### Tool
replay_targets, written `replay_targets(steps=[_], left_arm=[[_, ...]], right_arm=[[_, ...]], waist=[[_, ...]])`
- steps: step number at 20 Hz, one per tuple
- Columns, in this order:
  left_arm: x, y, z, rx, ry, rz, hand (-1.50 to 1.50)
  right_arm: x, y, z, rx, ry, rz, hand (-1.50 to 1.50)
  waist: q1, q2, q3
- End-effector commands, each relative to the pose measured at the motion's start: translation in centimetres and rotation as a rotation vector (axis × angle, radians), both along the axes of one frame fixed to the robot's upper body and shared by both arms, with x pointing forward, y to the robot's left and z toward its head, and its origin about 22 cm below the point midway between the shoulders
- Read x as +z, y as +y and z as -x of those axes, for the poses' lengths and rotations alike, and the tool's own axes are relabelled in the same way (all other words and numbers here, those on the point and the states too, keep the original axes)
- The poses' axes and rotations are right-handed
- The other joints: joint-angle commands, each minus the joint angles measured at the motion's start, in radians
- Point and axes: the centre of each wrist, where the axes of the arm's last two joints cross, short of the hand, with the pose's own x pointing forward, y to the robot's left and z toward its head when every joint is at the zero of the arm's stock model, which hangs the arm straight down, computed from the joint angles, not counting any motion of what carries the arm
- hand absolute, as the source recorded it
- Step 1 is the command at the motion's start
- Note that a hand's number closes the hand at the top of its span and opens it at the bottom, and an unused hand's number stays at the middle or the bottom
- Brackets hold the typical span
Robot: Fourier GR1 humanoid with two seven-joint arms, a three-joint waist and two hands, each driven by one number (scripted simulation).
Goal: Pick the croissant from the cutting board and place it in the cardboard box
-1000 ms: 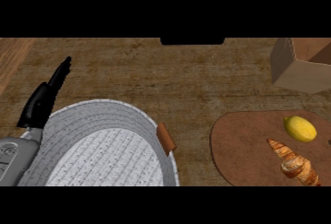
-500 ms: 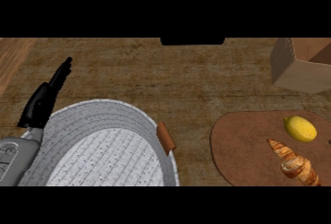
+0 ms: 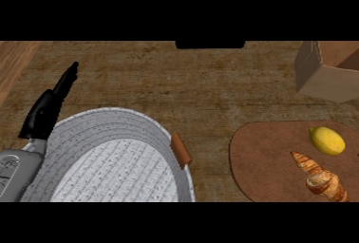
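Croissant lies on the board, far across the counter to the right of the only hand in view and nearer the robot than it; it runs lengthwise, its thin tip pointing away from the robot and to the left, past the lemon, which sits just beyond it on the same board, close by though not clearly touching; the box stands farther out again, off the board's far edge, open at the top and cut by the view's right side, well apart from the hand. Left of the board, and just right of the hand, sits a round woven basket with a brown tab on its right rim; the left hand rests at the basket's left rim, fingers straight and together, pointing away from the robot, holding nothing; the right hand does not show.
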Motion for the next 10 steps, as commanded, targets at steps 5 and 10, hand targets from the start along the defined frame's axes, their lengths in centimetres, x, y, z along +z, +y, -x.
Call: replay_targets(steps=[5,10], left_arm=[[-5.3,-1.6,2.1,0.014,0.158,0.073,0.0],[-6.3,-2.2,3.3,0.002,0.163,0.071,0.0]], right_arm=[[-0.9,1.2,-2.2,-0.003,0.003,-0.001,-1.5],[-2.3,3.0,-1.9,0.036,0.053,0.014,-1.5]], waist=[[-0.002,0.018,-0.023],[0.0,0.016,-0.023]])
